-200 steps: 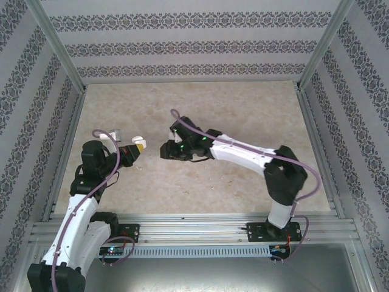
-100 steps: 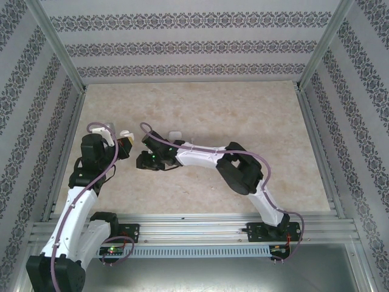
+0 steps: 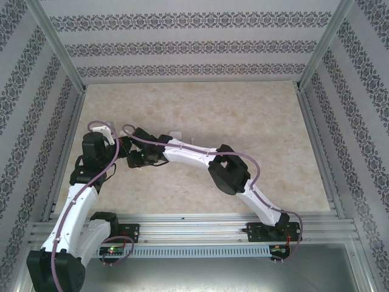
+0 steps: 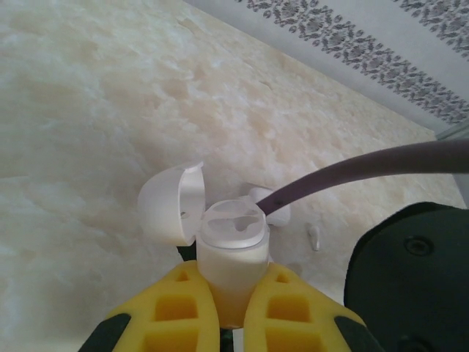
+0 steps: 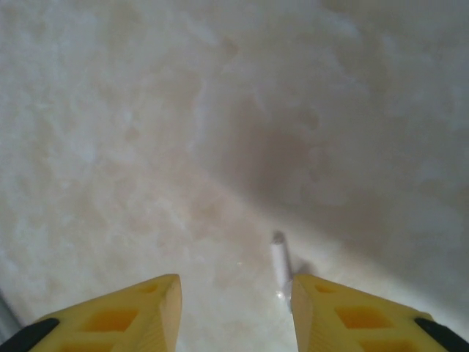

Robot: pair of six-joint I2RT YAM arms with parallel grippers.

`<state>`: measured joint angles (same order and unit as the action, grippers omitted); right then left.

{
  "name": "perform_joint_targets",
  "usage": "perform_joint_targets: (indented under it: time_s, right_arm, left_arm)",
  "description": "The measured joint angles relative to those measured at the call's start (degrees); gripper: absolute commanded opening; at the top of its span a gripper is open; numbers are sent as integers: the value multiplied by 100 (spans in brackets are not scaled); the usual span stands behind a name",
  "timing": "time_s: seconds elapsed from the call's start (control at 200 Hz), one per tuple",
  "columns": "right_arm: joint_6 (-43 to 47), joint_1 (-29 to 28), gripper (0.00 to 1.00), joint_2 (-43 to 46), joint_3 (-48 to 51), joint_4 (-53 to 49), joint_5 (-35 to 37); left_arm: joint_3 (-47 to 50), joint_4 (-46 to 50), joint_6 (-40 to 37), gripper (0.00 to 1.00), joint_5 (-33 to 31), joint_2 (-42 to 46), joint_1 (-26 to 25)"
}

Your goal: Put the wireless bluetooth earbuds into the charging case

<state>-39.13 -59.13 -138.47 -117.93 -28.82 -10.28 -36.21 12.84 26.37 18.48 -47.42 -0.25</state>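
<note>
Beside right end effector (image 5: 234,283), one earbud (image 5: 279,262)

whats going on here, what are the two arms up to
The left gripper is shut on a white charging case, holding it upright with its lid flipped open. The right gripper hangs open low over the table. One small white earbud lies on the surface between its fingers, not gripped. A second earbud lies on the table beyond the case. It looks like a pickup is coming, with the case held ready.
</note>
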Motion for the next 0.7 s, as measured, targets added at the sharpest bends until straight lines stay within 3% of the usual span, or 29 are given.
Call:
perform_joint_targets:
  time_s: [0.425, 0.704]
  right_arm:
    - [726, 0, 47, -671, -1067, -922, 256]
    - [977, -17, 39, -846, -1248, -1029, 251]
  left_arm:
    - [7, 92, -2, 0, -356, -243, 114]
    - [7, 256, 0, 0, -483, -251, 131]
